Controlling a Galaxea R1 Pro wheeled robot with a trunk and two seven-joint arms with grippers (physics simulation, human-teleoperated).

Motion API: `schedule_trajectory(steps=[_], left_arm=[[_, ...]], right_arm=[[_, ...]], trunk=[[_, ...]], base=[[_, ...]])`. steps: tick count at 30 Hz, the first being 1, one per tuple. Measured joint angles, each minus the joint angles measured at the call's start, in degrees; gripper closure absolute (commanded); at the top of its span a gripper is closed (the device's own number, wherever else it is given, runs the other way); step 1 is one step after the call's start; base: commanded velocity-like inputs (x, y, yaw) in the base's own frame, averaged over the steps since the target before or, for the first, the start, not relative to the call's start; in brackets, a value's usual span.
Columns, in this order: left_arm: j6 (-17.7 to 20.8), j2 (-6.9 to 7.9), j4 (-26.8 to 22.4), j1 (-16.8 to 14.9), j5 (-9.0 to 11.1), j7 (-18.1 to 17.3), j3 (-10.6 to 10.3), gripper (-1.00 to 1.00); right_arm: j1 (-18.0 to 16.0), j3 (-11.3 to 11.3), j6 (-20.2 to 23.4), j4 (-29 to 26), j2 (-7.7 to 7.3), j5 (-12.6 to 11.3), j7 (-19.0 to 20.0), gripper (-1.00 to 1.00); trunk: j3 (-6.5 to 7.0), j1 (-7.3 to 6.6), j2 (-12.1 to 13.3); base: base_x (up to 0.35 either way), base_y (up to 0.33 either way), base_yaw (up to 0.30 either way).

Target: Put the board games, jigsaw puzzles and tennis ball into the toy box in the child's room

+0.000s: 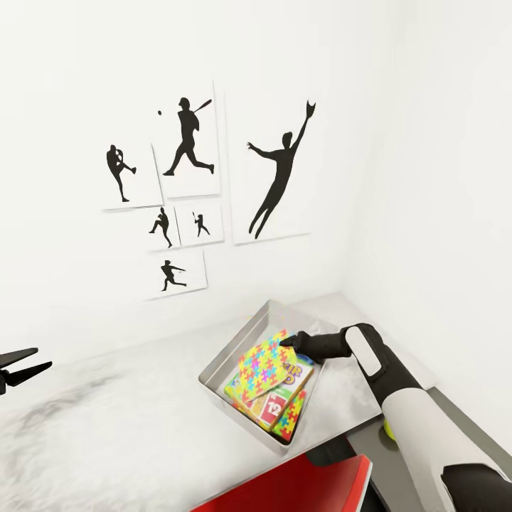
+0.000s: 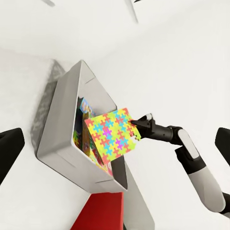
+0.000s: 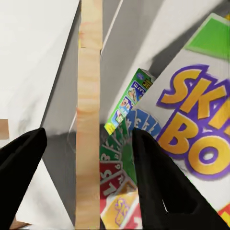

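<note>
Right gripper [image 1: 288,343] over the toy box [image 1: 235,343], open around one corner of a jigsaw puzzle [image 1: 264,364]; puzzle tilted above the box contents. In right wrist view, puzzle seen edge-on as a pale wooden strip [image 3: 89,120] between the black fingers [image 3: 158,182]. Beneath it in the box: SKIP-BO board game [image 3: 191,120], a second jigsaw puzzle [image 1: 290,421] partly under that, a small blue-green box [image 3: 129,103] against the wall. Toy box resting on the pale counter [image 1: 107,419] near the room corner. Tennis ball [image 1: 389,428] on the lower dark section beside the right forearm. Left gripper [image 1: 21,370] apart, well clear at the counter's left. Baseball posters [image 1: 188,142] on wall. Red object [image 1: 299,483] at near edge.
</note>
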Motion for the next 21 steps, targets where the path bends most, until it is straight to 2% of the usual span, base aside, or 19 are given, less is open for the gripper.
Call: schedule_trajectory(steps=[8,21], left_arm=[[0.0,0.0,0.0,0.0,0.0,0.0,-0.1,-1.0],[0.0,0.0,0.0,0.0,0.0,0.0,-0.1,-1.0]], right_arm=[[-0.1,-0.1,0.0,0.1,0.03,1.4,0.0,-1.0],[0.0,0.0,0.0,0.1,-0.05,1.7,0.1,-1.0]], trunk=[[0.0,0.0,0.0],[0.0,0.0,0.0]], base=[[0.0,0.0,0.0],[0.0,0.0,0.0]])
